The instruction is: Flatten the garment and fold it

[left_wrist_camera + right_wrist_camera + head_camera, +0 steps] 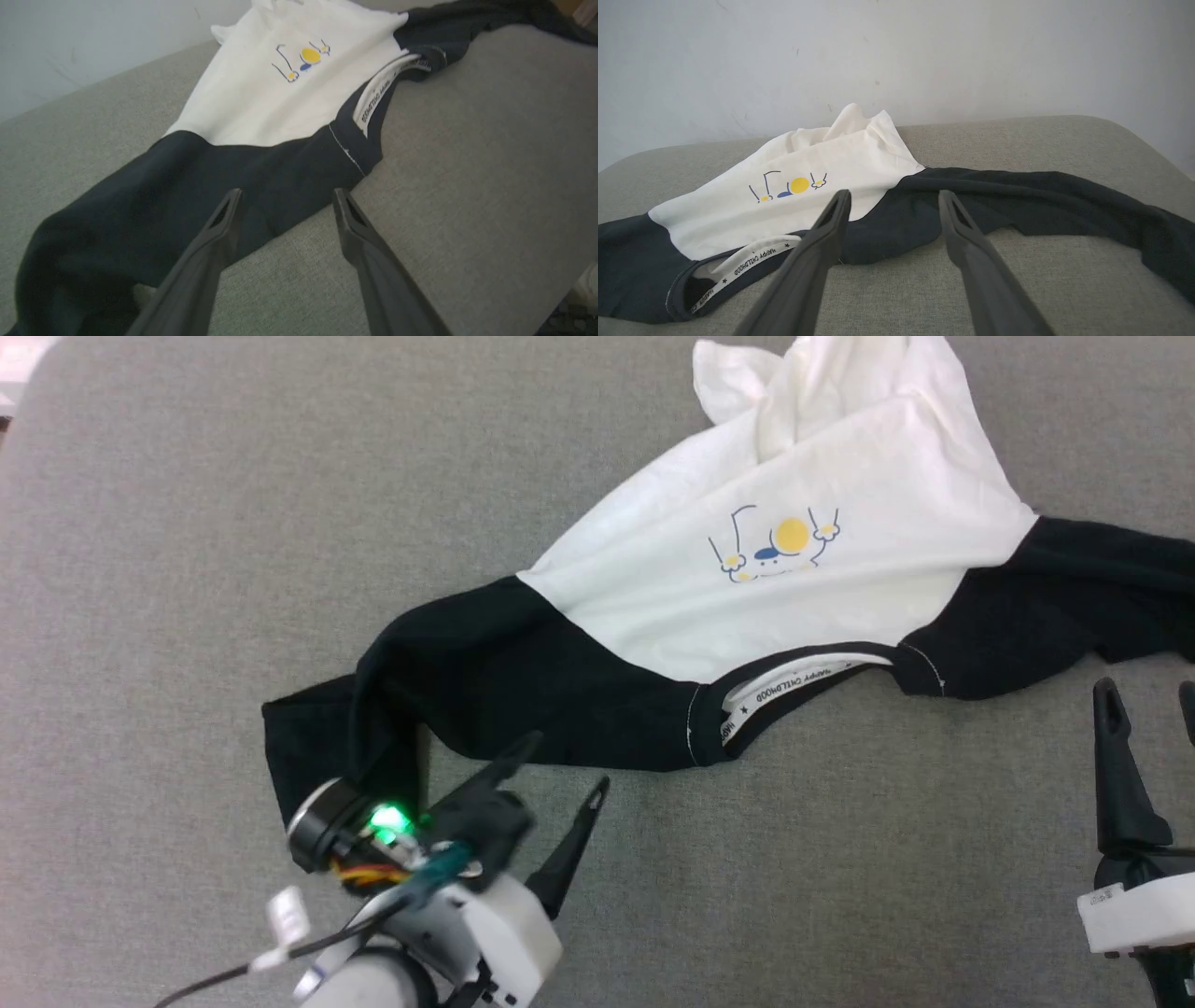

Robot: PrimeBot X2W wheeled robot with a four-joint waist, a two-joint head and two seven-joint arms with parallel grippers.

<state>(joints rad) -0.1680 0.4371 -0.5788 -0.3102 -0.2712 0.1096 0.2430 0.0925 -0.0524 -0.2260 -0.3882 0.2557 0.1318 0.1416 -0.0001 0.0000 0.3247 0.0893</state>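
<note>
The shirt [784, 588] lay crumpled across the grey bench [187, 569], collar [794, 686] near, hem [822, 392] bunched at the far side. Both claws stood open and empty: the left claw [569, 761] over the left sleeve's [467, 672] near edge, the right claw [1148, 689] just short of the right sleeve [1055, 607]. A pinch on the doubled left sleeve could catch both layers and drag the body askew. Folding before the hem was spread would likely press its creases in.

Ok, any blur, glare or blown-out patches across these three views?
Head view: left jaws look motion-smeared, green light blooming, garment nearly blown out at its white top. Left wrist view: soft throughout. Right wrist view: sharp, evenly lit, collar label legible.
</note>
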